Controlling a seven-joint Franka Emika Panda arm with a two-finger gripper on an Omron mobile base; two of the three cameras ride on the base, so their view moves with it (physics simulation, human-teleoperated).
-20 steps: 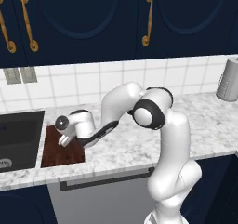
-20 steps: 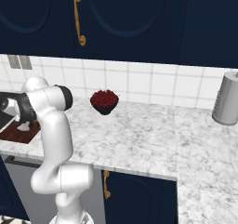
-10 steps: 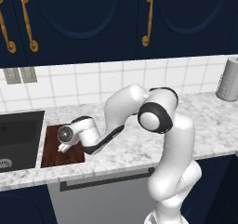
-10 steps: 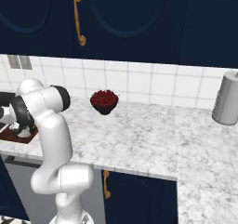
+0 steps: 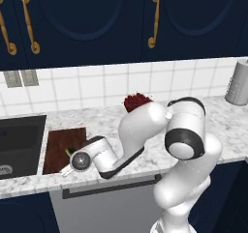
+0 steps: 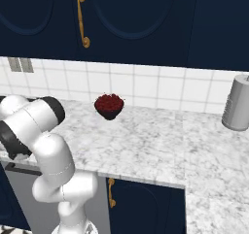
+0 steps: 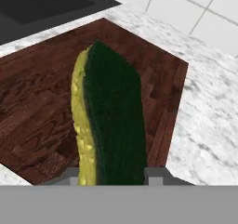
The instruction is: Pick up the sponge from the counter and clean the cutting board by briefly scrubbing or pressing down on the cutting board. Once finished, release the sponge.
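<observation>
Marbled counter [image 6: 160, 145] under navy cabinets [image 6: 136, 19]

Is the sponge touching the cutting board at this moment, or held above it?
Cannot tell. In the hand view the sponge stands between the fingers over the cutting board, but its far end hides any contact or gap.
</observation>
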